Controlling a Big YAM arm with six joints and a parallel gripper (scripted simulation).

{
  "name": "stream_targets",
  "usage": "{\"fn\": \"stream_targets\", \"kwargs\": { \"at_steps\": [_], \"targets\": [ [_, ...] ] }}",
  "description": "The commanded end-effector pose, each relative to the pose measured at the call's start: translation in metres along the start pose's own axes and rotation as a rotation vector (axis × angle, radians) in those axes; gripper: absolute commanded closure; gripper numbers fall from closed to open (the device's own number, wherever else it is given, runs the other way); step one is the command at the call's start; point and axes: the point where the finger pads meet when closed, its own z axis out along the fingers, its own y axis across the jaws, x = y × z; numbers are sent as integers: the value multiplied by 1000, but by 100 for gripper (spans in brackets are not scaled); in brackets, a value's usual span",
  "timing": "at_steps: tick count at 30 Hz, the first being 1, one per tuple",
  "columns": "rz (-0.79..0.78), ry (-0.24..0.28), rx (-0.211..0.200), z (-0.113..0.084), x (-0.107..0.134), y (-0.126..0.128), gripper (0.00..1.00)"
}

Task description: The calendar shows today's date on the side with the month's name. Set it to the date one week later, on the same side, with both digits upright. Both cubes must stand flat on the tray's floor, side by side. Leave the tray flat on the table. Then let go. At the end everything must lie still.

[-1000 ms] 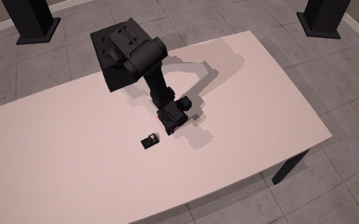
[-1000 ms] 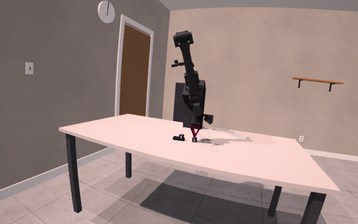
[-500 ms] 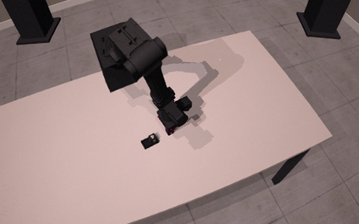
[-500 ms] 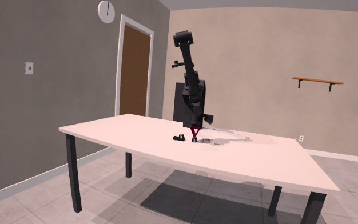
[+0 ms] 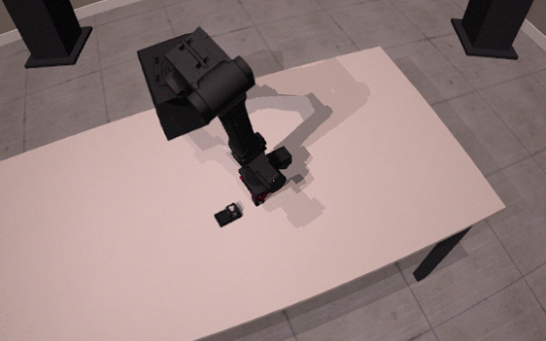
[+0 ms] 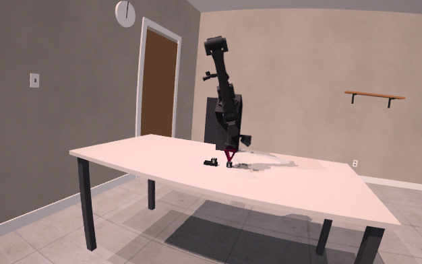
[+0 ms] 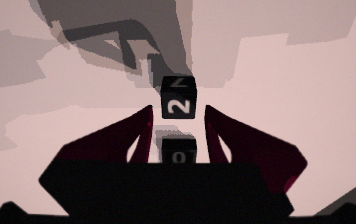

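Note:
The small dark tray (image 5: pixel 228 216) lies flat on the table left of my gripper in the top view, with one cube (image 5: pixel 231 209) in it; it also shows in the exterior view (image 6: pixel 210 163). The other cube (image 7: pixel 178 102) stands on the table outside the tray, with a white 2 facing the wrist camera. My gripper (image 7: pixel 178 111) points straight down over it, its dark red fingers on either side of the cube with a narrow gap on each side. It is partly open and does not clamp the cube (image 6: pixel 229 164). A blurred dark shape marked 0 (image 7: pixel 178 153) sits nearer the camera; I cannot tell what it is.
The arm's black base (image 5: pixel 189 81) stands at the table's far edge behind the gripper. Dark pillars (image 5: pixel 33 12) stand on the floor beyond the table.

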Motion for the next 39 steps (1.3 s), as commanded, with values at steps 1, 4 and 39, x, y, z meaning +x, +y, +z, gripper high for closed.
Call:
{"fn": "stream_targets", "kwargs": {
  "at_steps": [1, 4, 39],
  "targets": [
    [-2, 5, 8, -3, 6, -6, 56],
    [-2, 5, 8, -3, 6, -6, 56],
    [-3, 4, 6, 25, 5, -3, 56]
  ]
}}
